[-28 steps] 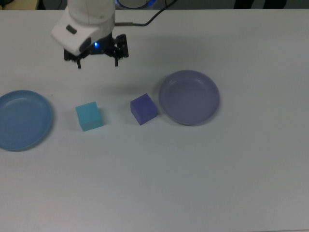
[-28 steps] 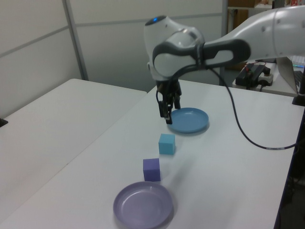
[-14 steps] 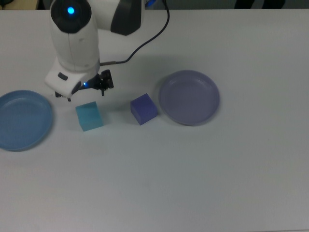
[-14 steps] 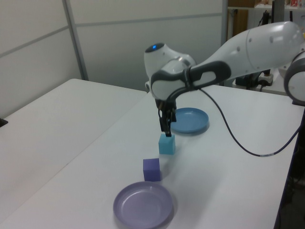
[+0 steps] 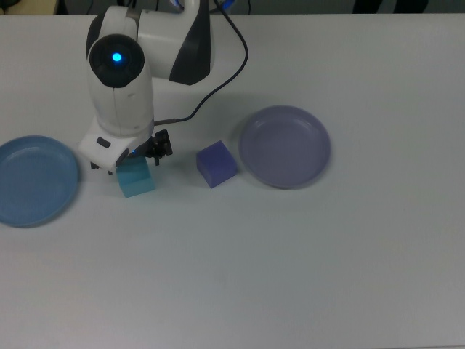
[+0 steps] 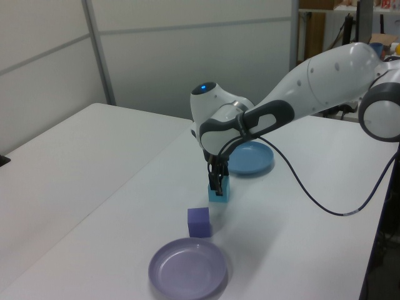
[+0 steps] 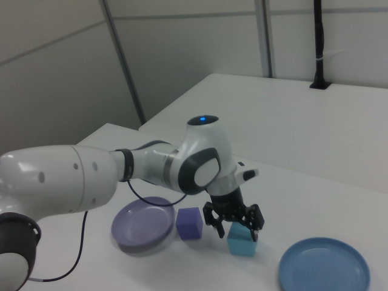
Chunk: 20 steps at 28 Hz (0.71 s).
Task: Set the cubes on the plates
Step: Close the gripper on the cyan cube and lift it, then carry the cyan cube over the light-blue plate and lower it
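On the white table (image 5: pixel 305 254), toward the top view's left, the gripper (image 7: pixel 234 225) hangs low over the cyan cube (image 5: pixel 136 178), its two fingers spread apart and straddling the cube's upper part — not visibly clamped on it. The step in hand looks like the grasp of this first cube; next the fingers would need to settle lower and close squarely on opposite faces, then lift toward the light blue plate (image 5: pixel 33 180), which lies just beyond at the top view's left edge. The cube is small, matte and sharp-edged, sitting flat. The dark blue-purple cube (image 5: pixel 216 164) rests near the lavender plate (image 5: pixel 285 146), apart from it. Both plates are bare.
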Each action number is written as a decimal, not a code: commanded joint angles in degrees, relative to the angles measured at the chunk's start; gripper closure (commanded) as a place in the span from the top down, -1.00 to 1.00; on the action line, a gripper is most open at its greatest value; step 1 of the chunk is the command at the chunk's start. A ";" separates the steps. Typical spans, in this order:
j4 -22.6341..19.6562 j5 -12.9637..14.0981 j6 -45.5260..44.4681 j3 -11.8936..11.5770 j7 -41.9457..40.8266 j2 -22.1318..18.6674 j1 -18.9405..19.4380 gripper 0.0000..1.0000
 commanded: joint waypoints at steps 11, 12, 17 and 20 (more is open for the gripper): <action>0.09 -1.46 2.85 -0.24 2.12 1.29 -0.54 -0.99; 0.18 -0.76 2.85 -0.24 2.83 0.76 -0.71 -0.99; 0.97 2.85 2.76 -0.24 2.83 -2.23 -3.52 -1.00; 1.32 2.85 2.76 -0.33 2.66 -3.28 -6.41 -1.00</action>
